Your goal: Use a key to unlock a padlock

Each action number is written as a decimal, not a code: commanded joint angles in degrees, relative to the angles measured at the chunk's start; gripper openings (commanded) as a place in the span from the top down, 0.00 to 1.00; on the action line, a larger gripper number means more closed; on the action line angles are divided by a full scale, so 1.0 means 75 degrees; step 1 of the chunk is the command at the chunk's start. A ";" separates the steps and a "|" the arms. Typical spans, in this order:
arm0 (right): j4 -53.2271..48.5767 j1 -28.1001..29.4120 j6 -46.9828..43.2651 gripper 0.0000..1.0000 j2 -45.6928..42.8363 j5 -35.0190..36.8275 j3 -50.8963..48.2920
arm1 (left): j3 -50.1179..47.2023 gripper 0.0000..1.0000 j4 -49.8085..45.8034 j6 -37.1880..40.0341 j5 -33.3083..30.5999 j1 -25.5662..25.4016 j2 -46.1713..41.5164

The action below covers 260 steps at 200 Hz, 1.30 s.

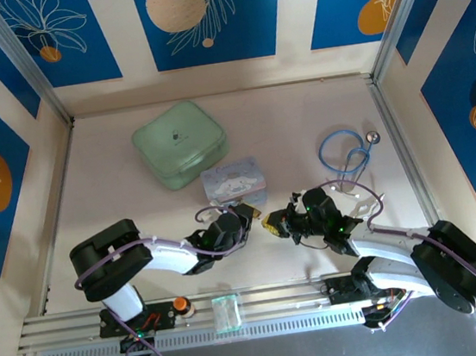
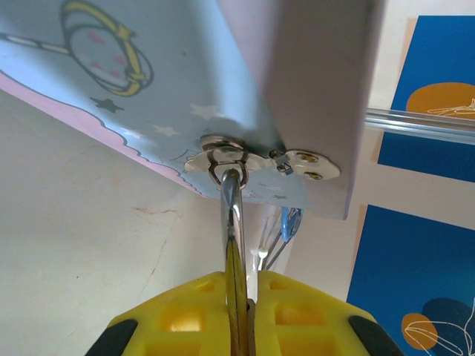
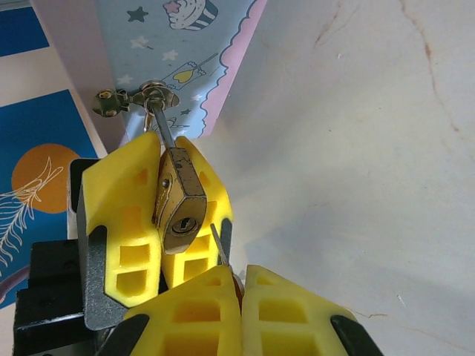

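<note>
Progress looked to be about half made: the padlock (image 3: 180, 200) hung by its shackle (image 2: 232, 211) from the hasp (image 3: 152, 93) on the pale blue tin (image 3: 215, 59), and the left gripper (image 3: 167, 194) was clamped on its brass body, with the keyhole face turned bare toward the right wrist camera. The right gripper (image 3: 239, 279) had its fingers pressed together on the key (image 3: 217, 243), whose thin blade poked up just beside the keyhole and was not in it. What remained, as I judged it, was to line up the blade, seat it, turn it and free the shackle, which showed no sign of having sprung. Room was tight. The two pairs of yellow fingers nearly touched, the left pair flanked the lock on both sides, and the tin's wall and corner stood right behind the hasp, so the only clean approach seemed straight at the keyhole face. To the right lay bare table (image 3: 356, 148), which offered space to back off and re-aim. From above, the grippers met tip to tip in front of the tin, with the green case (image 1: 180, 143) beyond it and the blue cable (image 1: 343, 152) well apart on the right.
</note>
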 commanded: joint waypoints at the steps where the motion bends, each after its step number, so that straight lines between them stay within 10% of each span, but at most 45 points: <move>1: 0.0087 -0.0116 -0.0076 1.00 0.0020 -0.0032 0.0104 | 0.0214 0.99 0.0443 0.0052 0.0222 -0.0032 -0.0181; 260: -0.0034 -0.0093 -0.0214 1.00 -0.0154 0.0057 0.0115 | 0.0393 1.00 0.0297 0.0227 0.0117 -0.0066 0.0044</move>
